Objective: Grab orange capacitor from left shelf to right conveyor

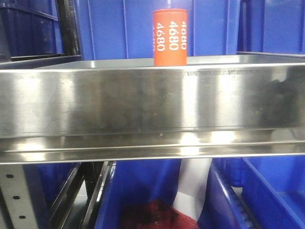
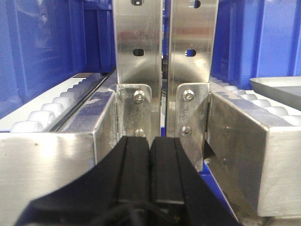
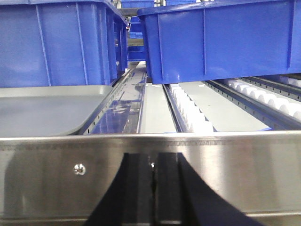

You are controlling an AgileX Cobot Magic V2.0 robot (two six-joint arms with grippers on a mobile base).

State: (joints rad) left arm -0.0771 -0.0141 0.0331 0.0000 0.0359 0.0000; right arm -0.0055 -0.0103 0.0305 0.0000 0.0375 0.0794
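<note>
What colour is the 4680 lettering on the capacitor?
White, printed vertically on the orange capacitor; clearest in the exterior front-facing view.

The bottom of the orange cylinder (image 1: 169,37) with white "4680" is hidden behind the tall front lip of the shiny steel shelf (image 1: 143,100). Dark red stuff (image 1: 152,214) below the shelf is too blurry to name. The black left hand (image 2: 150,141) is cut off at the bottom. The right hand (image 3: 153,188) is only a dark smeary shape.

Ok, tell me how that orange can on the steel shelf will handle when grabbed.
The can looks rigid, so it probably won't squash. Upright and taller than wide, it may tip if nudged high, then roll. On the shiny shelf it could also slide.
</note>
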